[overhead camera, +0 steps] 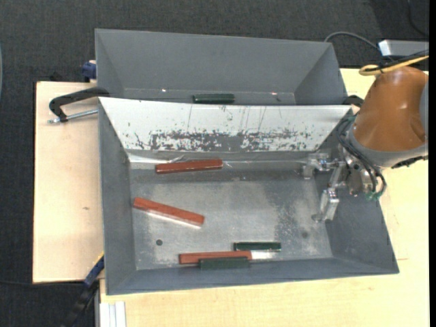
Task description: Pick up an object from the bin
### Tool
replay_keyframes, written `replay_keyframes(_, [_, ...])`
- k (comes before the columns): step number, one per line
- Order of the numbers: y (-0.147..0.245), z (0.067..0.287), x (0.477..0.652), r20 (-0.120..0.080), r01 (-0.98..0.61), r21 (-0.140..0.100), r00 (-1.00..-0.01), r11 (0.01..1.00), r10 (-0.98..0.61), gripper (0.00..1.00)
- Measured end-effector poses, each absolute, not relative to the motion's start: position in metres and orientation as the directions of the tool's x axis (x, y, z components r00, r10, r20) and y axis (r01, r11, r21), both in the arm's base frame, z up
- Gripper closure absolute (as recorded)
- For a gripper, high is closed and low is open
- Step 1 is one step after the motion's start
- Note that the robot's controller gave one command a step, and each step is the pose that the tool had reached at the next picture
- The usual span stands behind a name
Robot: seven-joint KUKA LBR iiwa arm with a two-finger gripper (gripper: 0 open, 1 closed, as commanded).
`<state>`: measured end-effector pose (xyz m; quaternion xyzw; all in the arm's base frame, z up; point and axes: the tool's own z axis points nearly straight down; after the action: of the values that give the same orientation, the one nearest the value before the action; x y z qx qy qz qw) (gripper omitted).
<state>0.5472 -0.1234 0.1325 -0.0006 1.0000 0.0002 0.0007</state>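
Note:
My gripper (319, 189) hangs over the bin's right side, close to the right wall, fingers open and nothing between them. One fingertip (312, 168) sits nearer the back, the other (325, 210) nearer the front. The closest loose thing is a short dark green stick (257, 247) on the floor near the front wall, left of and below the gripper. Beside it lies a long red-brown bar (214, 257) with a pale end, flat along the front wall.
A red bar with a pale edge (168, 211) lies slanted on the left of the floor. Another red-brown bar (189, 166) rests along the foot of the back wall. A dark green strip (225, 264) lies at the front edge under the front bar.

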Motion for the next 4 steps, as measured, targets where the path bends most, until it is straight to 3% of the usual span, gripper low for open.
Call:
replay_keyframes(1, [-0.123,0.133,0.547,-0.001,-0.001,0.0,-1.0,1.0,-0.001,0.0])
replay_keyframes(2, [-0.071,0.092,0.517,-0.003,0.041,0.001,-0.999,0.999,0.041,0.0])
replay_keyframes(3, [-0.048,0.075,0.511,0.002,0.046,0.004,-0.999,0.999,0.046,0.0])
replay_keyframes(4, [-0.049,0.073,0.503,0.0,0.079,0.0,-0.997,0.997,0.079,0.0])
